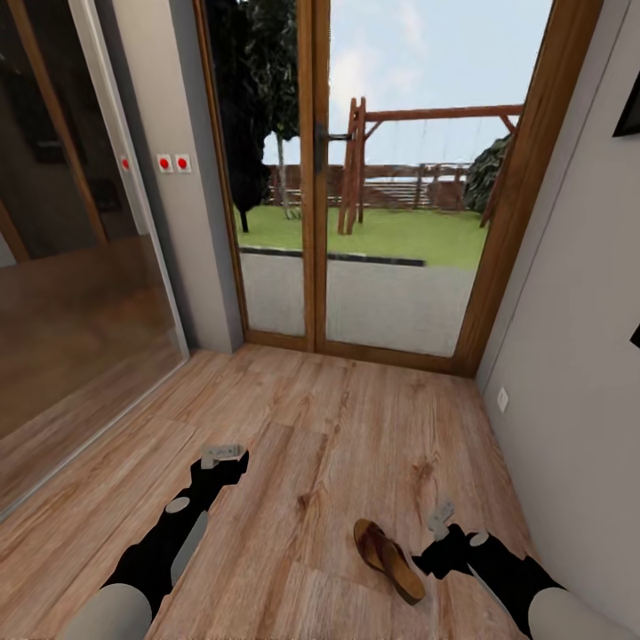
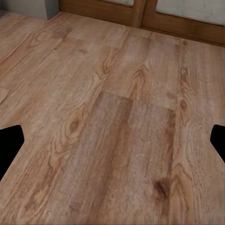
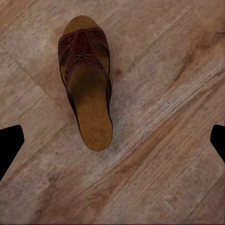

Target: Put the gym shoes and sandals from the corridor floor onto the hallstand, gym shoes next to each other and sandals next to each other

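We see one sandal [image 1: 388, 560] lying flat on the wood floor [image 1: 320, 427], just left of our right gripper [image 1: 441, 516]. From the right wrist the sandal [image 3: 86, 84] sits below, untouched, fingers spread apart. Left gripper [image 1: 222, 455] hovers over bare planks, open, empty. Glass doors [image 1: 356, 178] ahead.

A wood-framed glass door [image 1: 311, 178] stands at the far end; beyond it, a swing frame [image 1: 427, 151] on grass. Red wall switches [image 1: 173, 164] sit left.
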